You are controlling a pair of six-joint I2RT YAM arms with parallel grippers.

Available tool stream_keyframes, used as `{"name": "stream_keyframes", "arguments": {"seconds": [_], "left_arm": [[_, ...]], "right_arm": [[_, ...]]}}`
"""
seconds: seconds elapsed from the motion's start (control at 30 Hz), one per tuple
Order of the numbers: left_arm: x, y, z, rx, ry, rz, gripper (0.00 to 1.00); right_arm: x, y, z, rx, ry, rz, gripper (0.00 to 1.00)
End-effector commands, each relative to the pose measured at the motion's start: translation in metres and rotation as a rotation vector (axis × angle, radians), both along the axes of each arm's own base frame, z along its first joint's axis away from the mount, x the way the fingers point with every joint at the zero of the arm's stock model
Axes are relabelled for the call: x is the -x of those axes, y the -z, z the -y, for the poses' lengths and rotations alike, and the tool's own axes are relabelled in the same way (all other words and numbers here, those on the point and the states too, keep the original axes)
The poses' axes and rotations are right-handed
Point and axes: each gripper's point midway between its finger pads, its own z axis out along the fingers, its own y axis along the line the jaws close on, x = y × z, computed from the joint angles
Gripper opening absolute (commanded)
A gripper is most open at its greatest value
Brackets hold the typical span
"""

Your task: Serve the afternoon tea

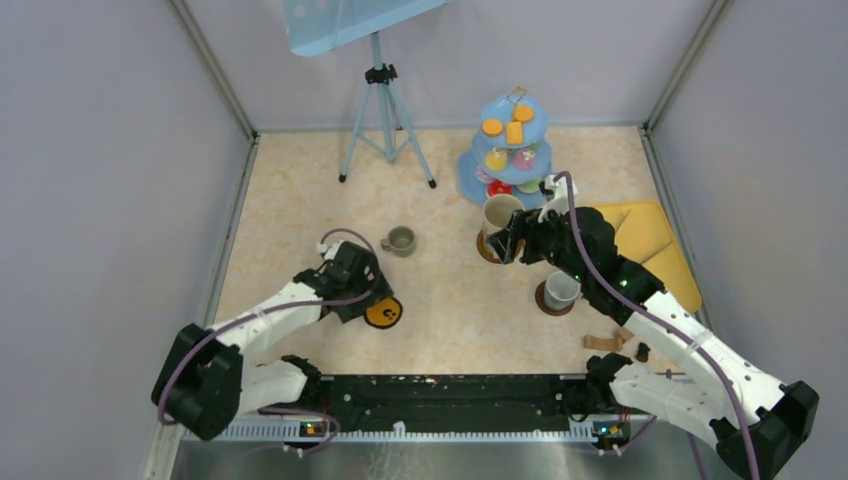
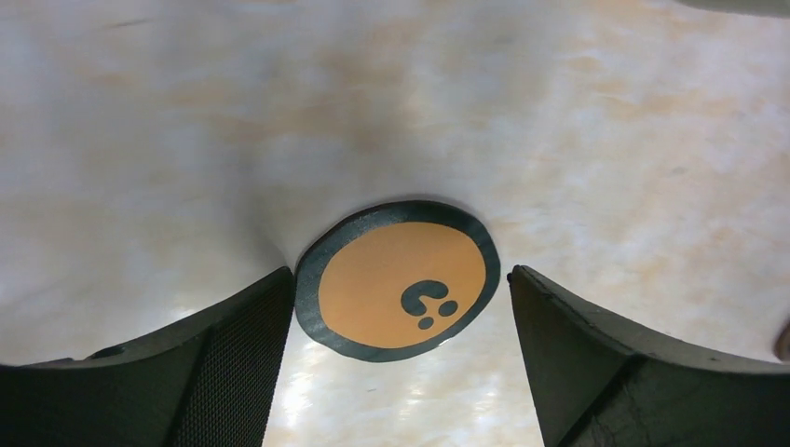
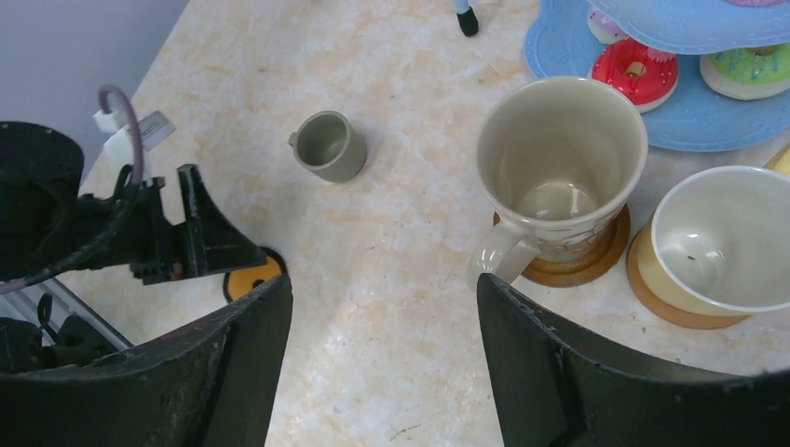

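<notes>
Left claw point(image 2: 401, 273) is low over the counter point(image 2: 186, 112), fingers spread wide, and the orange coaster point(image 2: 373, 279) with its dark rim lies flat between them. One finger sits right at the rim and there is a clear gap on the other side, so nothing is pinched.

My right claw point(image 3: 382, 279) is spread too, with nothing between the fingers, just bare counter. Just ahead of it the large cream mug point(image 3: 559, 158) stands upright on a brown coaster point(image 3: 582, 267), handle turned my way. Beside that is the yellow mug point(image 3: 717, 237), on a coaster of its own. One small grey mug point(image 3: 328, 146) stands alone out in the middle, straight on the counter.

The light-blue cake stand point(image 1: 512, 150) is at the back right. A red doughnut cake point(image 3: 635, 72) is on its bottom plate, and there are orange pieces up top. The yellow tray point(image 1: 650, 240) lies to the right.
</notes>
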Motion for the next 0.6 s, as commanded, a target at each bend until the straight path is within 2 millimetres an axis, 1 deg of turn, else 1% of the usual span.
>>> {"name": "stream_keyframes", "arguments": {"seconds": [0.0,0.03,0.07,0.1,0.13,0.17,0.2,0.27,0.33,0.37,0.4,0.43,0.47,0.53,0.57], "left_arm": [[-0.034,-0.022,0.074,0.150,0.263,0.109,0.91],[-0.034,-0.026,0.090,0.156,0.319,0.112,0.91],[-0.037,-0.033,0.101,0.168,0.350,0.122,0.91],[-0.035,-0.039,0.113,0.182,0.389,0.133,0.90],[-0.035,-0.044,0.117,0.183,0.410,0.146,0.90],[-0.035,-0.048,0.115,0.176,0.413,0.159,0.91],[-0.036,-0.052,0.108,0.151,0.406,0.181,0.93],[-0.042,-0.061,0.084,0.064,0.349,0.244,0.97],[-0.045,-0.076,0.061,-0.012,0.303,0.314,0.99],[-0.047,-0.086,0.047,-0.050,0.267,0.356,0.99],[-0.050,-0.095,0.030,-0.109,0.218,0.394,0.99],[-0.048,-0.105,0.018,-0.138,0.187,0.421,0.99],[-0.049,-0.118,0.000,-0.193,0.134,0.463,0.99],[-0.046,-0.144,-0.025,-0.250,0.064,0.536,0.99],[-0.042,-0.160,-0.037,-0.260,0.026,0.577,0.99]], "right_arm": [[0.001,-0.008,-0.003,-0.030,-0.002,0.029,0.71],[0.001,-0.008,-0.004,-0.029,-0.007,0.027,0.71],[0.001,-0.008,-0.005,-0.027,-0.016,0.026,0.71],[0.002,-0.007,-0.006,-0.024,-0.022,0.024,0.71],[0.003,-0.007,-0.007,-0.025,-0.029,0.024,0.71],[0.005,-0.006,-0.009,-0.020,-0.041,0.026,0.71],[0.006,-0.006,-0.011,-0.015,-0.053,0.028,0.72],[0.014,-0.002,-0.023,-0.011,-0.119,0.024,0.73],[0.019,0.006,-0.036,0.007,-0.166,0.012,0.75],[0.021,0.011,-0.043,0.019,-0.187,0.003,0.76],[0.024,0.015,-0.051,0.030,-0.209,-0.004,0.77],[0.026,0.021,-0.059,0.043,-0.229,-0.014,0.78],[0.029,0.026,-0.068,0.058,-0.249,-0.020,0.78],[0.033,0.041,-0.088,0.096,-0.290,-0.045,0.79],[0.033,0.053,-0.100,0.124,-0.312,-0.071,0.79]]}}
